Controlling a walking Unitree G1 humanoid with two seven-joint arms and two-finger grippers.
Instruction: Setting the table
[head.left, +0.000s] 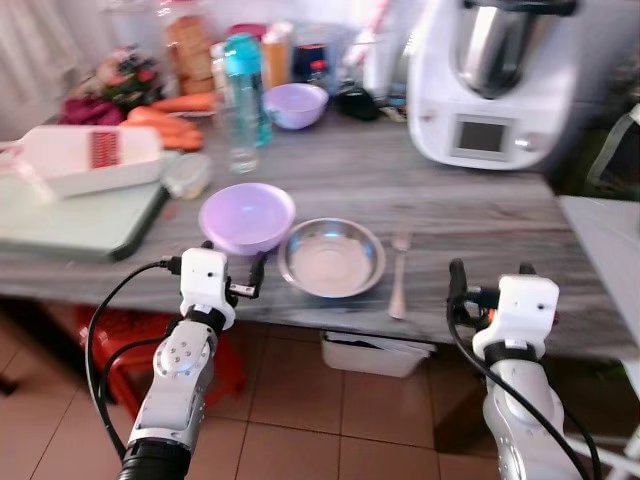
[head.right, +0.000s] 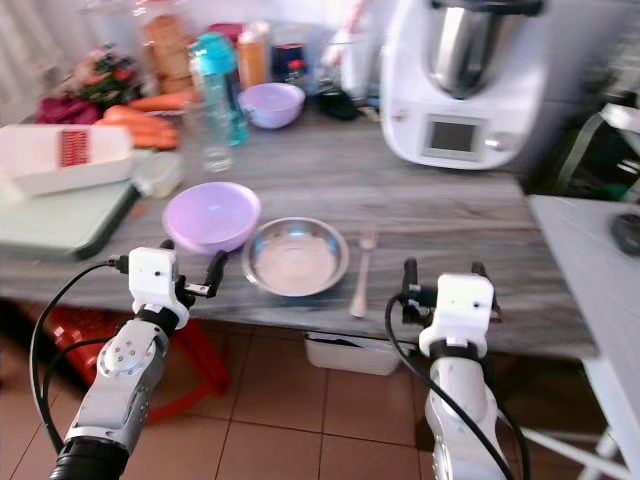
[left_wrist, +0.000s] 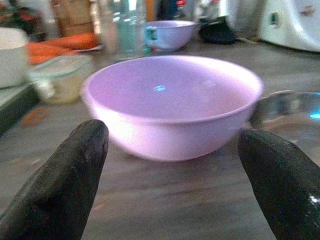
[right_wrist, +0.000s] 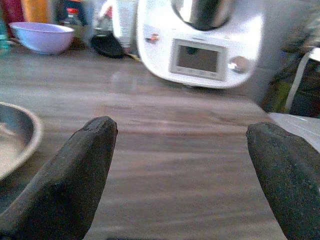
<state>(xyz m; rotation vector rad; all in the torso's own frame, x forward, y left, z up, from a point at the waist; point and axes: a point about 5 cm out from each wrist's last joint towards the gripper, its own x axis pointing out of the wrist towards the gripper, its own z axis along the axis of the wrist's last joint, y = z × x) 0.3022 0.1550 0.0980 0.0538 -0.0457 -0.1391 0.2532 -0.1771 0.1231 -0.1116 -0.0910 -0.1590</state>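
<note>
Looking down my left gripper, I found the lilac bowl dead ahead on the counter, centred between spread fingers, untouched. My right gripper, likewise spread, faced bare wood beside the steel bowl, so the left was nearer.

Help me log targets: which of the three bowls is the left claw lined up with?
The near purple bowl at the counter's front, left of the steel bowl. The open left claw points straight at it; the far purple bowl sits behind, by the bottles.
</note>
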